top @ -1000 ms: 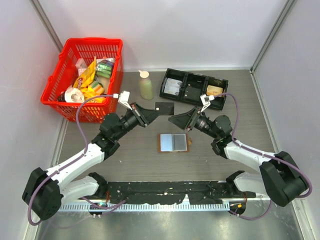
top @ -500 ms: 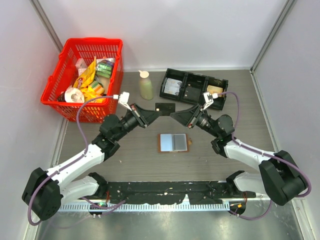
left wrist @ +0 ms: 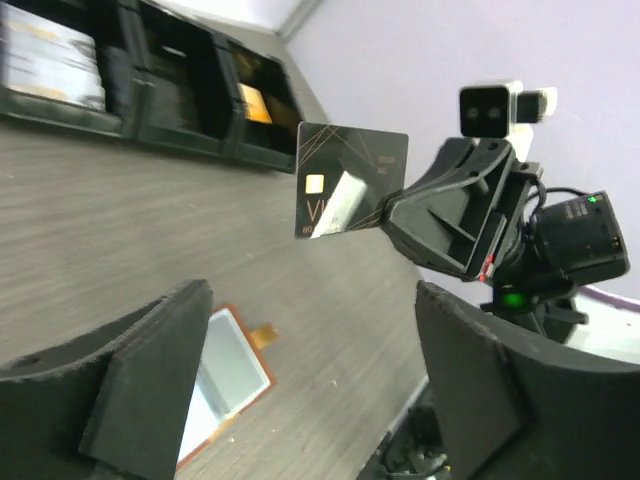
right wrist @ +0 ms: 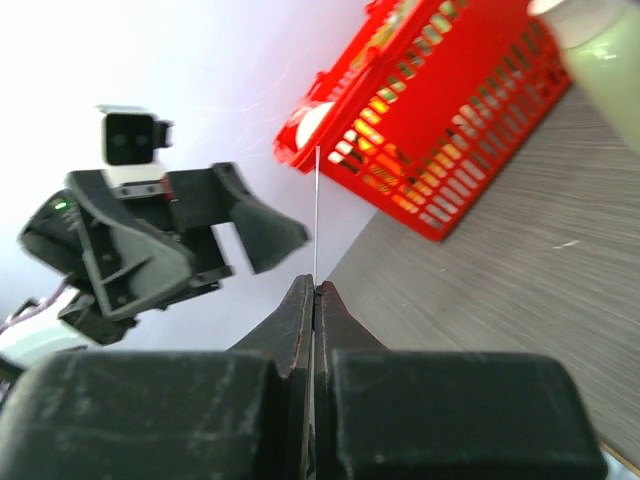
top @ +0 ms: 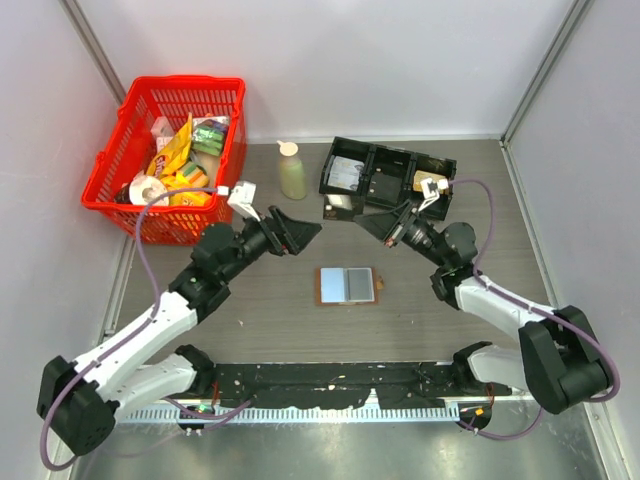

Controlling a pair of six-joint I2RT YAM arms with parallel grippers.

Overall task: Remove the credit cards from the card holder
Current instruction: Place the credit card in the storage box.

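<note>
Card holder point(top: 347, 285) is seen lying open and flat on the table point(top: 260, 310), pale inner panels up, between the two arms and gripped by neither. One dark card point(left wrist: 350, 180) is held aloft by the right gripper point(top: 358, 218), whose fingers are pressed together on it; in the right wrist view the card point(right wrist: 316, 215) is seen edge-on, pinched only along its lower margin. The left gripper point(top: 308, 232) is spread wide and carries nothing, pointed toward the card from close by.

The main risk is judged to lie in that shallow pinch. Most of the card stands free of the fingers, so it could be levered or slid out by a quick swing or a knock. The tray point(top: 392, 150) is just behind the card in the top view, and its near wall could be clipped if the card is carried that way low. If the card is let go from this height, it may skate off across the table (thin plastic rarely lands where it is dropped).

A second hazard is the closeness of the two grippers: a contact could be caused by either arm advancing. The holder is unpinned, so it could be dragged when any later card is pulled; whether cards remain inside cannot be told.
</note>
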